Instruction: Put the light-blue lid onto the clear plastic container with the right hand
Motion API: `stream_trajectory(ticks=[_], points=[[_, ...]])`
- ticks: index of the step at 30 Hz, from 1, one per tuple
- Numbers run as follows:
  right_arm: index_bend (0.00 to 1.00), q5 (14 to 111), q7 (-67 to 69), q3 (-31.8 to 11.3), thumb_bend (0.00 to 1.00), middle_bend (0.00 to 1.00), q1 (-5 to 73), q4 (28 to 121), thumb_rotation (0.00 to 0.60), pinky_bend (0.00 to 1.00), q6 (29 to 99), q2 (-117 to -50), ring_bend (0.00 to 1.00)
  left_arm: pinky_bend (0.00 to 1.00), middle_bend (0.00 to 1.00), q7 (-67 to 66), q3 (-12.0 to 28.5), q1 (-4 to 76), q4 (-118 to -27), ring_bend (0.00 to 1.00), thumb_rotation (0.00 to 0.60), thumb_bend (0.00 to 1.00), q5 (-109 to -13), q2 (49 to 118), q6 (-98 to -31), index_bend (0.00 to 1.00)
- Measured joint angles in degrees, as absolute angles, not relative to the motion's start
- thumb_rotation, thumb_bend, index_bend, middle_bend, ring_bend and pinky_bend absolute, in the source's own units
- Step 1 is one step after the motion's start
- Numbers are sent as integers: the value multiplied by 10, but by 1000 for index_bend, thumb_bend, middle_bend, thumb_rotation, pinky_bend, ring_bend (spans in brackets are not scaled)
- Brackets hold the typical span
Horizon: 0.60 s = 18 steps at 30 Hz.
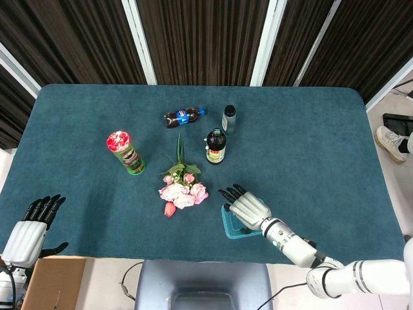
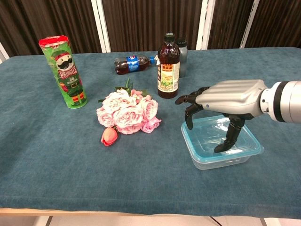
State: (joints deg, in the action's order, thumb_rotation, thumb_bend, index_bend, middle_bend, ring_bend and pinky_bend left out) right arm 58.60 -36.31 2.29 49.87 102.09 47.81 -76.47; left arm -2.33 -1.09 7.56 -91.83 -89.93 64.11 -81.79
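Observation:
The clear plastic container (image 2: 221,161) stands near the table's front edge with the light-blue lid (image 2: 205,137) lying on top of it. My right hand (image 2: 230,99) hovers palm-down over it. Its fingers (image 2: 189,110) are spread and curl down past the lid's far-left edge, and its thumb tip touches the lid's top. It grips nothing. From above, the right hand (image 1: 248,210) covers most of the container (image 1: 230,227). My left hand (image 1: 29,232) hangs off the table's front-left corner with its fingers apart and nothing in it.
A bunch of pink roses (image 2: 126,112) lies just left of the container. A brown sauce bottle (image 2: 168,66) stands behind it, with a dark bottle (image 2: 182,54) and a lying cola bottle (image 2: 132,63) further back. A Pringles can (image 2: 65,73) stands far left.

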Motion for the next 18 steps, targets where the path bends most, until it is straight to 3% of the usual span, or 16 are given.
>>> stream_trajectory(ticks=[18], points=[[475,582,-365,29,240,103,500,1014,600,0,480,-769,0,96,41,-22,-11,75,-917,38,600,442,-901,641,-819,0]])
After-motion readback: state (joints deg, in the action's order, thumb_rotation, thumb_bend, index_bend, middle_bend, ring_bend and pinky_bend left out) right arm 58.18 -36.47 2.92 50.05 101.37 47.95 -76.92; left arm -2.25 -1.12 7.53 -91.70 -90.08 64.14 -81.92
